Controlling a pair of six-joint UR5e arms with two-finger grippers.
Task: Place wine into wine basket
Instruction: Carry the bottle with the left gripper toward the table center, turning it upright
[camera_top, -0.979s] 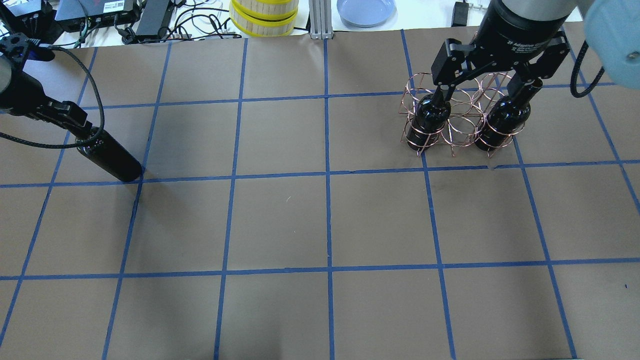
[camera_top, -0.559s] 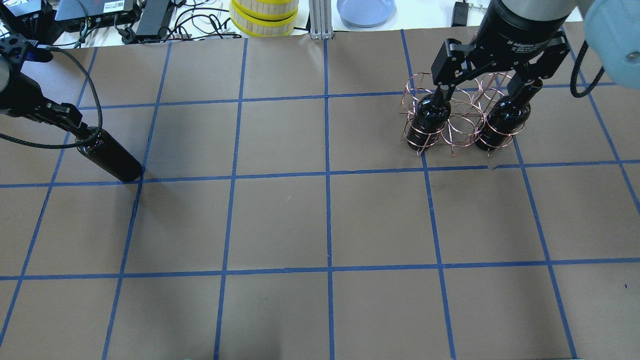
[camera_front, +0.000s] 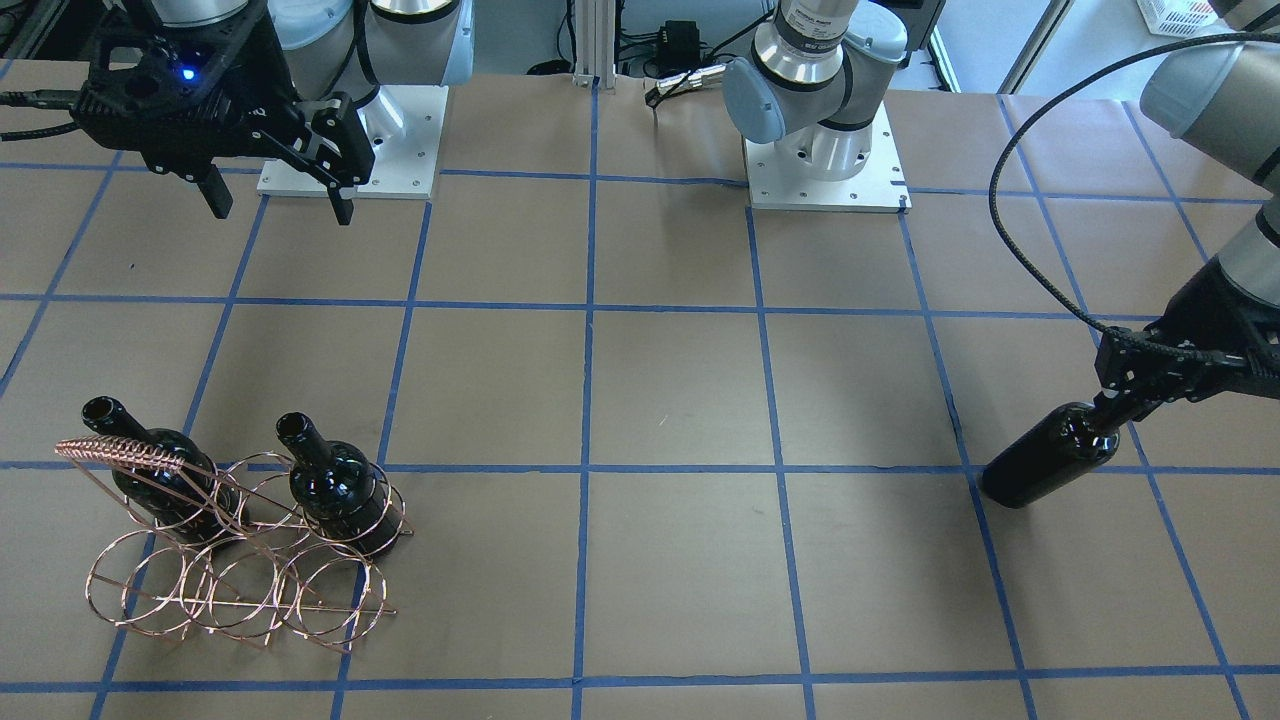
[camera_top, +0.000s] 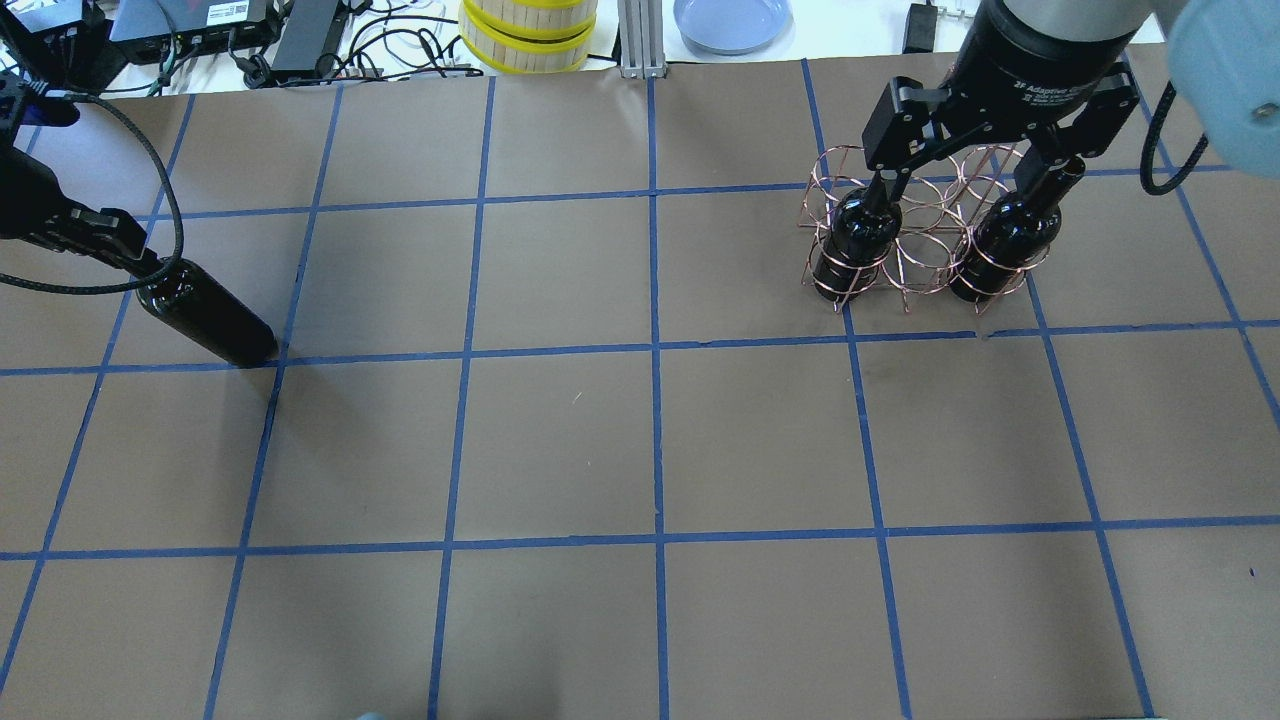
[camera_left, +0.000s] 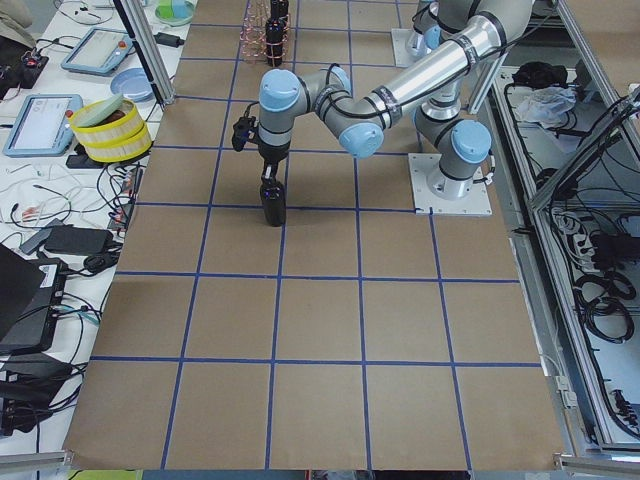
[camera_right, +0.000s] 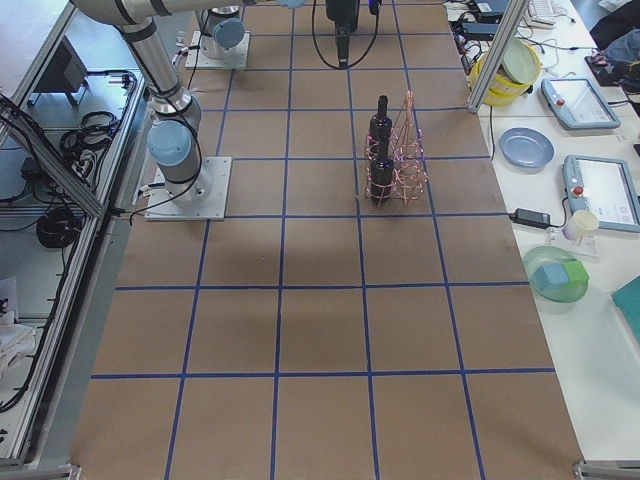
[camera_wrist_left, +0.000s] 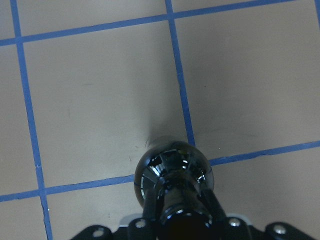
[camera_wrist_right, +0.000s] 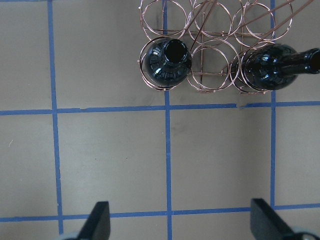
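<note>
My left gripper (camera_top: 128, 258) is shut on the neck of a near-black wine bottle (camera_top: 208, 322) at the table's far left. The bottle is roughly upright in the exterior left view (camera_left: 272, 200), its base on or just above the paper. It also shows in the front view (camera_front: 1050, 455) and the left wrist view (camera_wrist_left: 174, 177). The copper wire wine basket (camera_top: 915, 250) stands at the back right and holds two bottles, one in each outer ring (camera_top: 850, 240) (camera_top: 1000, 245) of the front row; the other four rings are free. My right gripper (camera_top: 972, 178) is open and empty, high above the basket (camera_wrist_right: 210, 50).
Beyond the table's far edge stand a yellow-rimmed stack (camera_top: 528, 35), a blue plate (camera_top: 732, 20) and cables with electronics (camera_top: 200, 30). The two arm bases (camera_front: 825, 150) sit at the robot's side. Blue tape lines grid the brown paper.
My left gripper has moved left with the bottle's neck; the bottle's base has barely shifted. The right gripper, the basket and its two bottles have not moved.
</note>
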